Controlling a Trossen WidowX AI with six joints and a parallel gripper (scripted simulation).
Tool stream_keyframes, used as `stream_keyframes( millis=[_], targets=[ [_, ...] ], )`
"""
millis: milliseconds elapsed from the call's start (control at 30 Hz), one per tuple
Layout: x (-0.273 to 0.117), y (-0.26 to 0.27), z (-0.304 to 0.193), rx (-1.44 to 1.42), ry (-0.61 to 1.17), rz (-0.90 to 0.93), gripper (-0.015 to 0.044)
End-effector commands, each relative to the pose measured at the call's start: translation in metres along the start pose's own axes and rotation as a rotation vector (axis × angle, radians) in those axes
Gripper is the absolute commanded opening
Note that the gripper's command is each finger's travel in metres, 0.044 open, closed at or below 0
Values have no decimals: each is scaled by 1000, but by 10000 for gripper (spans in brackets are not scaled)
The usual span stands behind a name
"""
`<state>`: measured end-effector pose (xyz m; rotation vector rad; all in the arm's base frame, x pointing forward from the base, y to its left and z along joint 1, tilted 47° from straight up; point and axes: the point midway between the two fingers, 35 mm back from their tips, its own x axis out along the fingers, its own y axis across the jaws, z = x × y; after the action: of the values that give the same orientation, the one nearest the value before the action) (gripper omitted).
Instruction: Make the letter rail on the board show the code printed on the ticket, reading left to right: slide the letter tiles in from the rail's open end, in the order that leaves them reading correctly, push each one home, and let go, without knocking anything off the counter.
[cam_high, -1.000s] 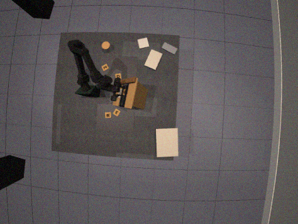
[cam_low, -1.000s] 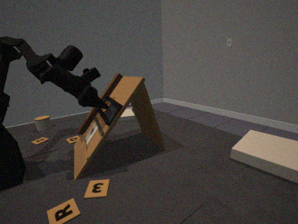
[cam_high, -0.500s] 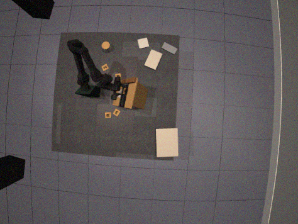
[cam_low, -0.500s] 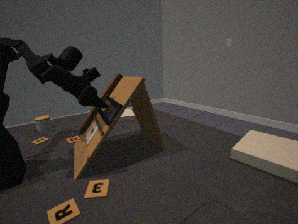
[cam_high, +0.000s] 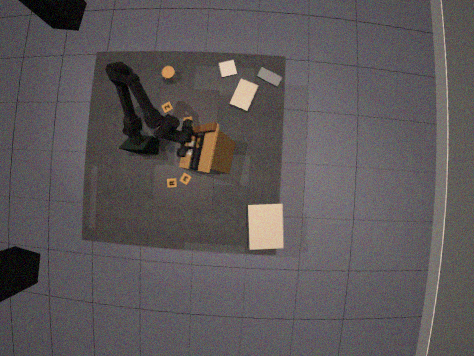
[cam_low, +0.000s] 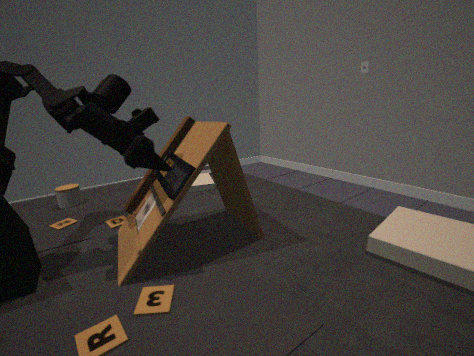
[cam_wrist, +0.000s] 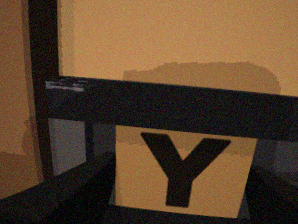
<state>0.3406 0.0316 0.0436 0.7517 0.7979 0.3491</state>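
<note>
My gripper is shut on the Y tile, which stands upright in the wrist view, its top edge at the black rail's upper bar. The rail crosses the sloping wooden board. A white ticket is lower on the board; its print is unreadable. An R tile and a tile like a turned 3 lie near the board. A D tile and an unclear tile lie on its other side.
A large pale block lies off the board's near side. An orange-topped cylinder, two smaller pale blocks and a grey block are on the far side. A raised brown strip edges the board.
</note>
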Motion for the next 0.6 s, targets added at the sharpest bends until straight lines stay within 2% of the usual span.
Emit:
stream_keyframes(
  millis=[0,33,400,567],
  targets=[
    [0,2,0,3,-3,-5,0],
    [0,2,0,3,-3,-5,0],
    [-4,1,0,3,-2,-5,289],
    [-9,1,0,3,-2,-5,295]
  ],
)
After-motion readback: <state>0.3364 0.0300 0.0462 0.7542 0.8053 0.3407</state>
